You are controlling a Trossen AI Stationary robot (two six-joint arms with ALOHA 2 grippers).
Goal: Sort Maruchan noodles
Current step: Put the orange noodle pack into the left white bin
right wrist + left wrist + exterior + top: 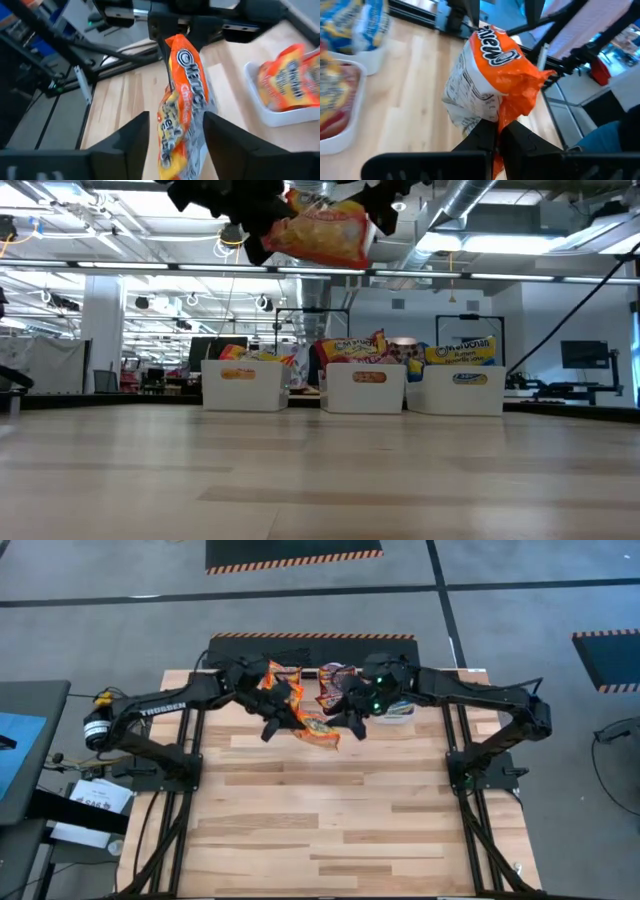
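Left gripper (497, 131) was clamped on the tail of an orange Maruchan packet (492, 82), which hung in the air between both arms; the right gripper (172, 132) stood with its fingers apart on either side of it.

Looking down, I saw the packet (318, 727) held above the table (330, 830), just in front of the row of three white bins (368, 389) at the far edge. I judged the sorting well along: every bin already held packets, orange ones in one end bin, blue-and-yellow ones in the other, and no loose packets lay on the wood. What remained, as I read it, was dropping this orange one into its bin. It looked crinkled, with white print on its back.
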